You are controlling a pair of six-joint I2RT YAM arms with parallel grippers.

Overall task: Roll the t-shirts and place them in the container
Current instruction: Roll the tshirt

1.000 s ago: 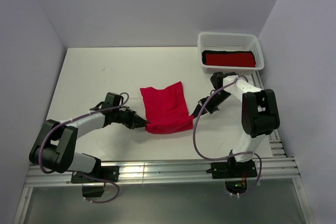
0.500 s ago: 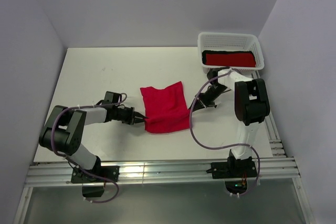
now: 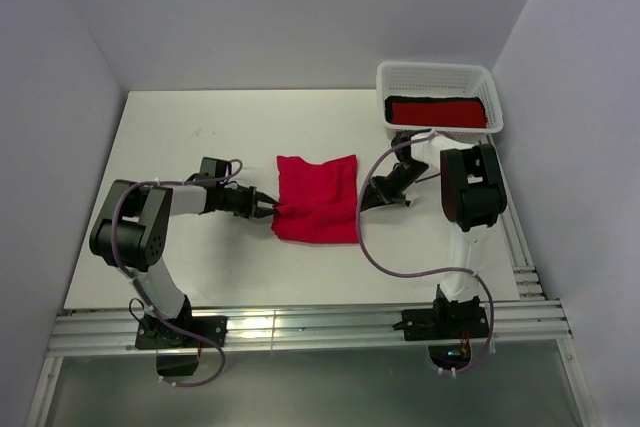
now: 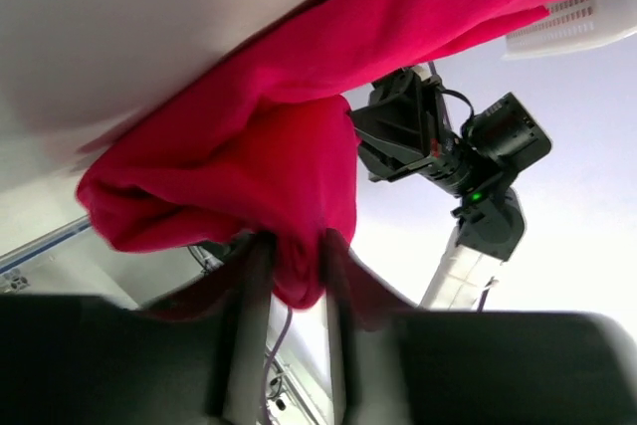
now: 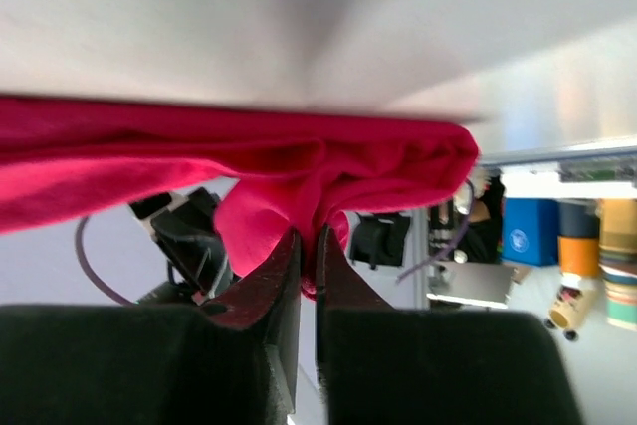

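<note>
Crimson t-shirt (image 3: 317, 197) lies mid-table (image 3: 190, 137), folded to a stubby rectangle. Its long axis runs 12 to 6, though only a little longer than it is wide.

Left gripper (image 3: 270, 210) is at the shirt's 9 o'clock edge, right gripper (image 3: 366, 201) at its 3 o'clock edge. The cloth sits square between them. The line from one gripper to the other runs 9 to 3, crossing the shirt a touch to the 6 o'clock side of its middle.

Neither arm is the nearer; each is at its own edge.

Right jaws: almost closed, pinching a bunched fold of crimson between the fingers (image 5: 284, 276). That corner is drawn up off the table.

Left jaws: narrow. A wad of cloth fills the gap and touches both fingers (image 4: 249, 286). The edge also rises off the table toward them. Whether they are biting or gone slack I cannot tell from so close a view.

Basket (image 3: 437, 72) stands at about 1 o'clock from the shirt, at the table's far right corner. It is well apart from the shirt and holds a deeper red roll (image 3: 437, 112).

My reading: the next move turns on the grippers keeping level with each other. A roll along the 12–6 axis needs both edges carried evenly, or the roll comes out skewed.
</note>
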